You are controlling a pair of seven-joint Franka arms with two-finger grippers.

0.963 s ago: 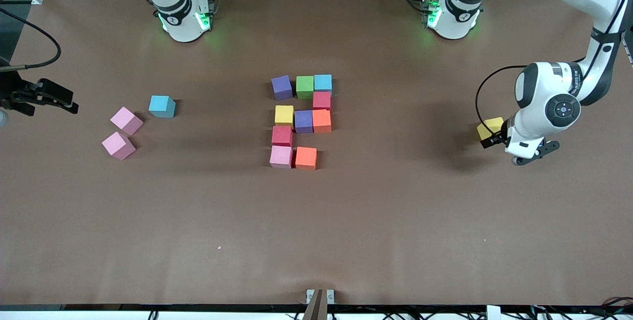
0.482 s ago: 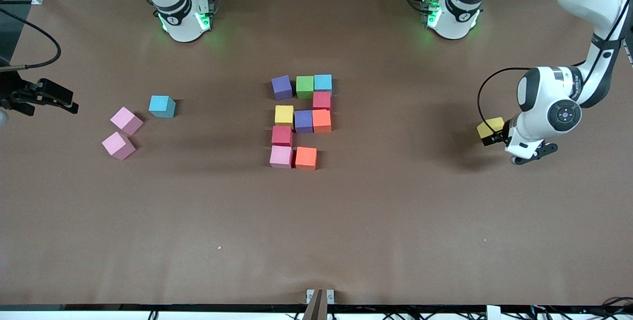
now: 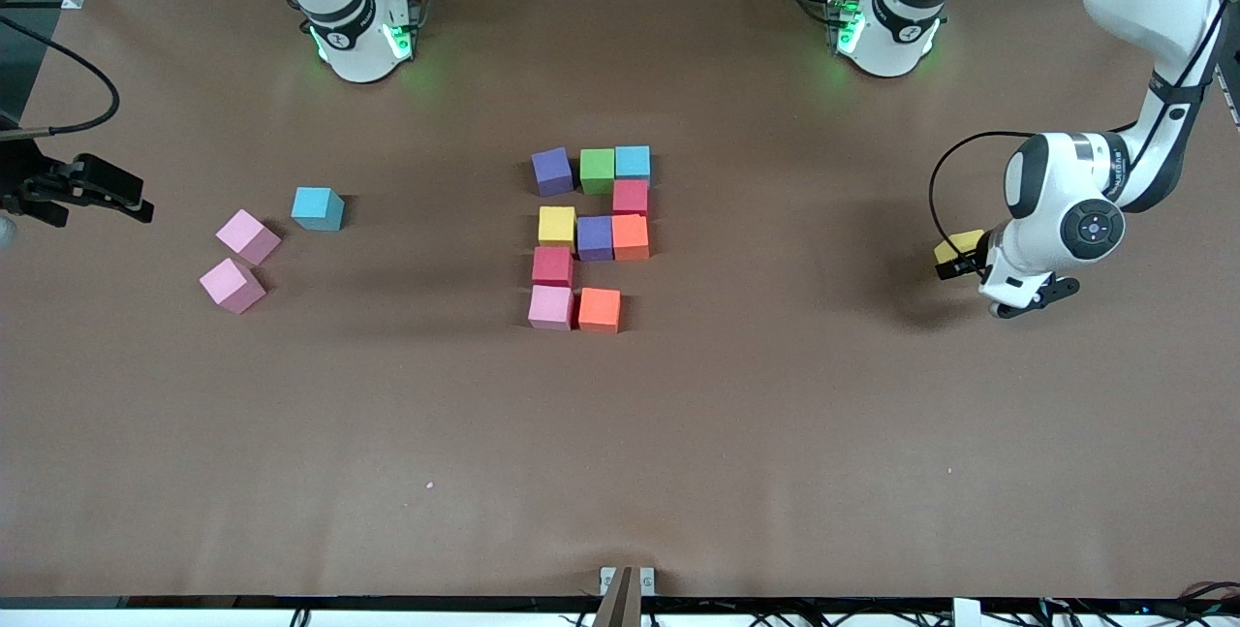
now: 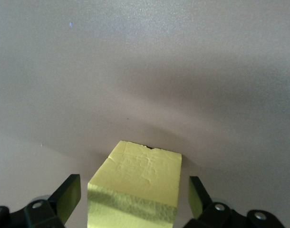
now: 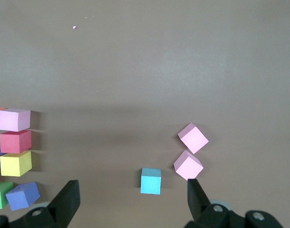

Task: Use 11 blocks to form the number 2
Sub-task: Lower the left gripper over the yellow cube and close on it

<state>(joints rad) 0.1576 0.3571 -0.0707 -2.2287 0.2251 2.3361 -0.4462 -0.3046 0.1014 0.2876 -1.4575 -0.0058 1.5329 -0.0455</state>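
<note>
Ten blocks are set in the partial figure [image 3: 591, 237] at mid-table. One yellow block [image 4: 134, 189] is bracketed by the spread left gripper [image 4: 134, 199] at the left arm's end. The right gripper [image 5: 130, 204], spread, waits over spare blocks [image 5: 150, 180].

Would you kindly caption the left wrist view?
Left tool open around a yellow block above the brown table.

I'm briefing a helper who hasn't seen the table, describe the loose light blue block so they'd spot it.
Start at the block figure mid-table, then move toward the right arm's end. Three loose cubes sit there; the light blue block is the only blue one, beside two pink blocks and farther from the front camera.
</note>
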